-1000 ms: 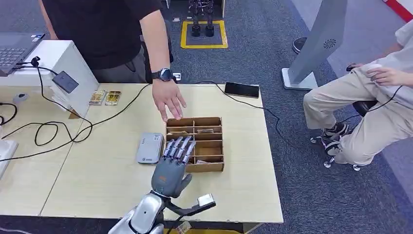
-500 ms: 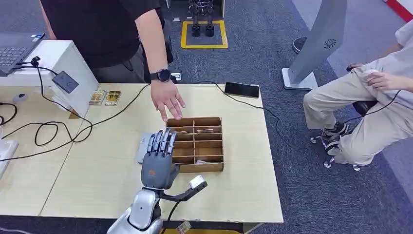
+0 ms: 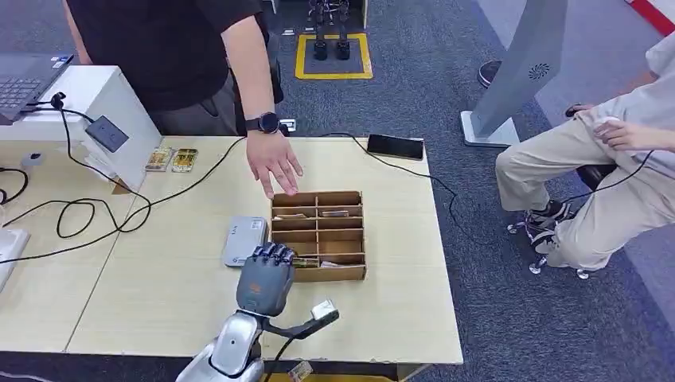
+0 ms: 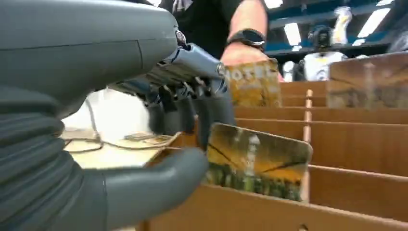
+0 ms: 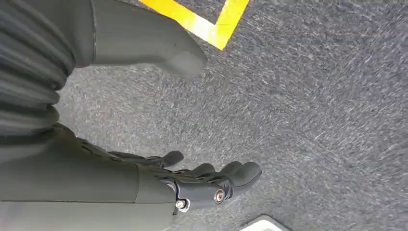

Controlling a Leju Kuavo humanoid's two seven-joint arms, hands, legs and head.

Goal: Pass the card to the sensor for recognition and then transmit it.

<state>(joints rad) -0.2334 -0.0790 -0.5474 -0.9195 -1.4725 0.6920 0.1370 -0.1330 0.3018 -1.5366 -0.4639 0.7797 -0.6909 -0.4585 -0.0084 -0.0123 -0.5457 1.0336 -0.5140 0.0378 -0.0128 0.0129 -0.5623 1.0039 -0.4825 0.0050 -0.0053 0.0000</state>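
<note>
Wooden table point(image 3: 159, 278): left hand point(image 3: 265, 278) fingers curled into organizer point(image 3: 342, 239) front compartment, pinching card point(image 4: 257, 161).

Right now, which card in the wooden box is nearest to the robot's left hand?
The yellow-green landscape card in the front compartment, beside the left hand; the other cards lie in farther compartments.

We count 2 people point(image 3: 183, 56) point(image 3: 605, 159), 1 wooden organizer box point(image 3: 320, 234), 1 phone point(image 3: 395, 146), 1 grey card reader point(image 3: 244, 240), 1 laptop point(image 3: 24, 79), and 2 cards point(image 3: 172, 159) by the white stand.
</note>
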